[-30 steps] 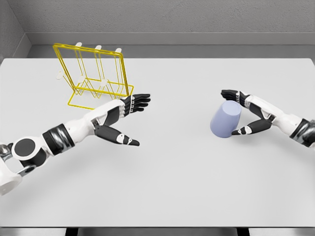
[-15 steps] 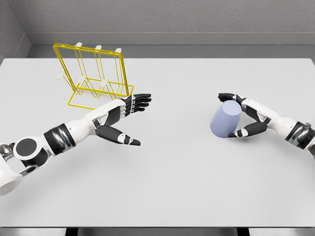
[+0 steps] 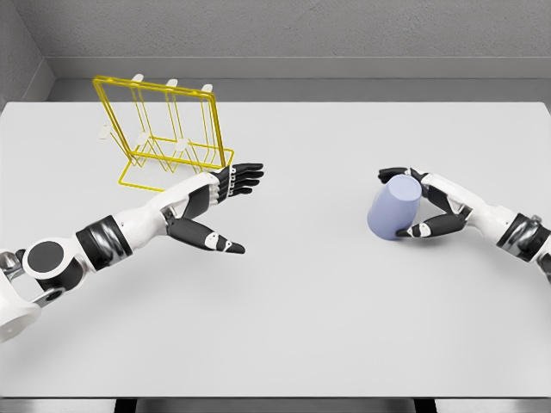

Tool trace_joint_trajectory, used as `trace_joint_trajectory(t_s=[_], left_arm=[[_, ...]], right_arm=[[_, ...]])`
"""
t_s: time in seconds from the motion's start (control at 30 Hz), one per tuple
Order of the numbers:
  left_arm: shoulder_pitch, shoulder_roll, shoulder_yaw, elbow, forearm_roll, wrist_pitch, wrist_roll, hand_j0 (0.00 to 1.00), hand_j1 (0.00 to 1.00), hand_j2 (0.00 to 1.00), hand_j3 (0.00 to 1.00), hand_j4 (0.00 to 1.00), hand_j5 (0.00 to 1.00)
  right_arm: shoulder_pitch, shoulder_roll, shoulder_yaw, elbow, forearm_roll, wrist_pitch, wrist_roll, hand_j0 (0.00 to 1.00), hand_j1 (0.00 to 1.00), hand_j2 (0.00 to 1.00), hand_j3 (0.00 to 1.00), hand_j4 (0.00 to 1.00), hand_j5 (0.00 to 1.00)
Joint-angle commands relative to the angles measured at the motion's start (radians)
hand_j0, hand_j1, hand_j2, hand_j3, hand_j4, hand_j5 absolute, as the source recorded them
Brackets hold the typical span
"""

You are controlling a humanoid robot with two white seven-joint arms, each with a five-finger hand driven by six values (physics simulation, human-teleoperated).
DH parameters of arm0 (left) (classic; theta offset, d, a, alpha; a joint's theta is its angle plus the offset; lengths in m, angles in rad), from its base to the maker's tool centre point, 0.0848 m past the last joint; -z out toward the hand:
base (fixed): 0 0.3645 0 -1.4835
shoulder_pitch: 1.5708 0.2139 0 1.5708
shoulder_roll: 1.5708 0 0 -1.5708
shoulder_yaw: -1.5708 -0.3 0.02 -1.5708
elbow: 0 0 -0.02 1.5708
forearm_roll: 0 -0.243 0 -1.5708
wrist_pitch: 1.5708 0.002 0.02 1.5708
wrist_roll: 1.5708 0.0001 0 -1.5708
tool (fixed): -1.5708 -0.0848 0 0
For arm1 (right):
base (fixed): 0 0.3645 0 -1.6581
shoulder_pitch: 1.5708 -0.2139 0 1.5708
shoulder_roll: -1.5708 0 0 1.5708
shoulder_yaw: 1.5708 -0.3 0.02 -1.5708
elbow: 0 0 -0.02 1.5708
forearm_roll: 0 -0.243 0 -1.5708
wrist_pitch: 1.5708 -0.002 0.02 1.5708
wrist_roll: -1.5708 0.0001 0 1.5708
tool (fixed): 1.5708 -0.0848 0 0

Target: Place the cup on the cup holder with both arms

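A pale blue cup (image 3: 394, 208) stands on the white table (image 3: 301, 301) at the right, leaning a little. My right hand (image 3: 396, 203) comes in from the right edge and clasps it: the fingers (image 3: 393, 175) curl over its far side and the thumb presses its near lower edge. The yellow wire cup holder (image 3: 164, 129) with white-tipped pegs stands at the back left. Just in front of the rack, my left hand (image 3: 246, 211) hovers open with fingers stretched out and thumb spread, holding nothing.
A grey wall (image 3: 284, 30) runs behind the table's far edge. The table's front edge (image 3: 275, 397) lies close to the bottom of the picture.
My right hand has slid a little left and closed onto the cup, fingers and thumb now touching it. The left arm has barely moved.
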Motion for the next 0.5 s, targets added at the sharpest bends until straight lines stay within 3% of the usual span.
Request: trace_joint_trajectory(t_s=[0.0, 0.47], left_arm=[[0.0, 0.0, 0.001, 0.002, 0.002, 0.001, 0.0, 1.0, 1.0, 1.0, 1.0, 1.0, 1.0], [0.0, -0.003, 0.019, 0.01, 0.002, 0.025, 0.0, 1.0, 1.0, 1.0, 1.0, 1.0, 1.0]], right_arm=[[0.0, 0.0, 0.0, -0.004, -0.007, 0.001, 0.0, 0.86, 0.86, 0.86, 0.86, 0.86, 0.86], [-0.002, 0.012, -0.002, -0.015, -0.007, 0.014, 0.0, 0.74, 0.74, 0.74, 0.74, 0.74, 0.74]])
